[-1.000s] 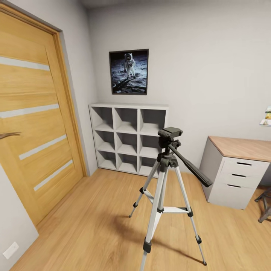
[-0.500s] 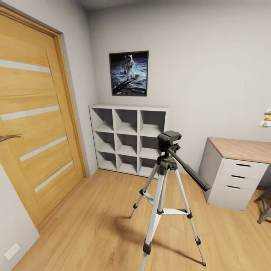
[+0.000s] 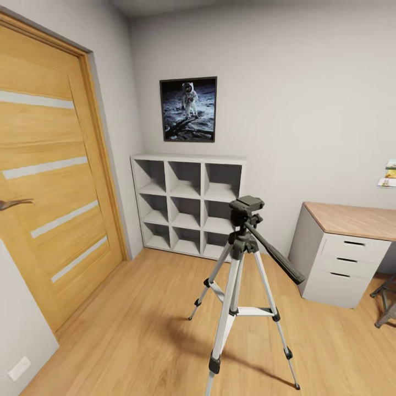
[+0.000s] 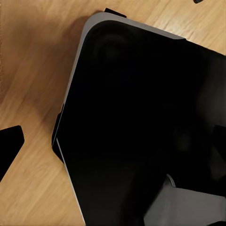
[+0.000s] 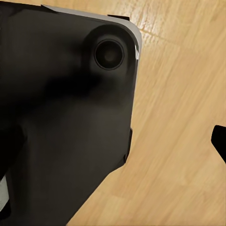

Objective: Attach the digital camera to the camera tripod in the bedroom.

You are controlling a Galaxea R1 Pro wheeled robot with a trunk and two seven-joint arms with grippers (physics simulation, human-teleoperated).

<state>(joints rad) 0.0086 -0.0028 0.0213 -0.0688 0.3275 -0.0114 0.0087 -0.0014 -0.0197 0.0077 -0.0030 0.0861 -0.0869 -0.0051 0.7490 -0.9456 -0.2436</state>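
**Tripod ahead, camera unseen**

Stood the camera tripod (image 3: 237, 286) on the wood floor (image 3: 137, 330), near and right of centre, head bare, presumably awaiting the camera. Beyond it, against the far wall, a white cube shelf (image 3: 187, 203). Pointed both wrist views down over the dark robot base (image 4: 141, 117). Could not tell the jaws' state. Found no digital camera.

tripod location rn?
Head view: the camera tripod stands on the wood floor, centre-right, in front of the white cube shelf, with the desk drawers to its right.

Camera tripod (image 3: 237, 275) before shelf (image 3: 187, 203), desk (image 3: 346, 250) right.
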